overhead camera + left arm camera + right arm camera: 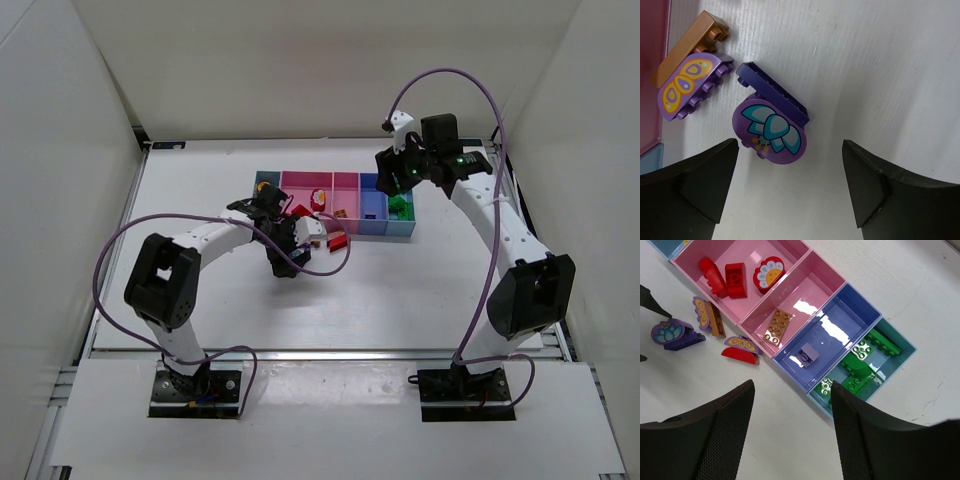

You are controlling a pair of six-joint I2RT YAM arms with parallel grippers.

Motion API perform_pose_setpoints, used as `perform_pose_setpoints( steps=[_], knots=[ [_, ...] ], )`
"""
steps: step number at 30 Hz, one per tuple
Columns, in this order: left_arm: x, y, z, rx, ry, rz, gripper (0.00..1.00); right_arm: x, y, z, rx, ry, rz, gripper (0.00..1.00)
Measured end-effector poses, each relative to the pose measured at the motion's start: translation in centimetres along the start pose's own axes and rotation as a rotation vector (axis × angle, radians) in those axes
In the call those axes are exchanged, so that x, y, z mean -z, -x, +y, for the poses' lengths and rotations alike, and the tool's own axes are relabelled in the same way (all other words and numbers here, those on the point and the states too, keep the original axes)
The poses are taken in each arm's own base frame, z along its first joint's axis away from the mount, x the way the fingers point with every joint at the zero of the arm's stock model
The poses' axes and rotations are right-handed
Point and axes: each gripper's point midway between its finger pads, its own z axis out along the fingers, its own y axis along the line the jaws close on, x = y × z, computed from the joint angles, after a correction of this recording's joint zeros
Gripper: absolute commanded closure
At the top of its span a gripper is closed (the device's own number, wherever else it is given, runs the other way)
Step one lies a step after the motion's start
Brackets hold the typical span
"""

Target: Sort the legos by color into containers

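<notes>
Containers (pixel 345 190): joined row of open bins at the far middle of the desk (pixel 250 300). First pink bin (pixel 747 252): two red bricks (pixel 735 279) and one red flower-faced piece (pixel 768 274). Second pink bin (pixel 810 290): one orange-brown studded plate (pixel 777 327). Blue bin (pixel 840 320): one small lilac brick (pixel 807 354). Teal end bin (pixel 885 371): several green pieces (pixel 860 365). Loose legos lie on the desk just in front of the pink bins. A purple lotus piece (pixel 769 131) lies against a dark purple plate (pixel 772 92). A purple butterfly piece (pixel 690 87) touches an orange brick (pixel 687 47). A second butterfly piece (pixel 740 344) sits on a red half-round brick (pixel 740 355). Left tool (pixel 790 185): jaws wide with nothing between them, low over the desk, the lotus piece just ahead of the gap between its fingers, no contact visible. Right tool (pixel 792 440): jaws moderately apart, holding nothing, raised above the blue and teal bins and well clear of their contents.
</notes>
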Motion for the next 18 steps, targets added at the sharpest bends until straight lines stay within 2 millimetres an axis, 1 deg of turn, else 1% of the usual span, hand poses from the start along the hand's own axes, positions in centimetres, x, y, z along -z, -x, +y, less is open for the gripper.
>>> perform_pose_setpoints(
  steps=[4,13,16,18],
  knots=[
    [-0.5,-0.2,0.3,-0.011,-0.001,0.013,0.05,0.1,-0.7,-0.1,-0.012,0.003,0.011,0.33],
    [-1.6,-0.1,1.8,-0.013,0.013,0.036,0.06,0.2,-1.1,-0.6,-0.024,-0.001,0.015,0.33],
    [-1.7,0.2,2.3,-0.017,0.022,0.031,0.07,0.3,-1.1,-0.9,-0.028,-0.006,0.015,0.33],
    [-1.7,0.4,2.5,-0.019,0.025,0.029,0.1,0.3,-1.1,-1.0,-0.03,-0.008,0.015,0.33]
  ],
)
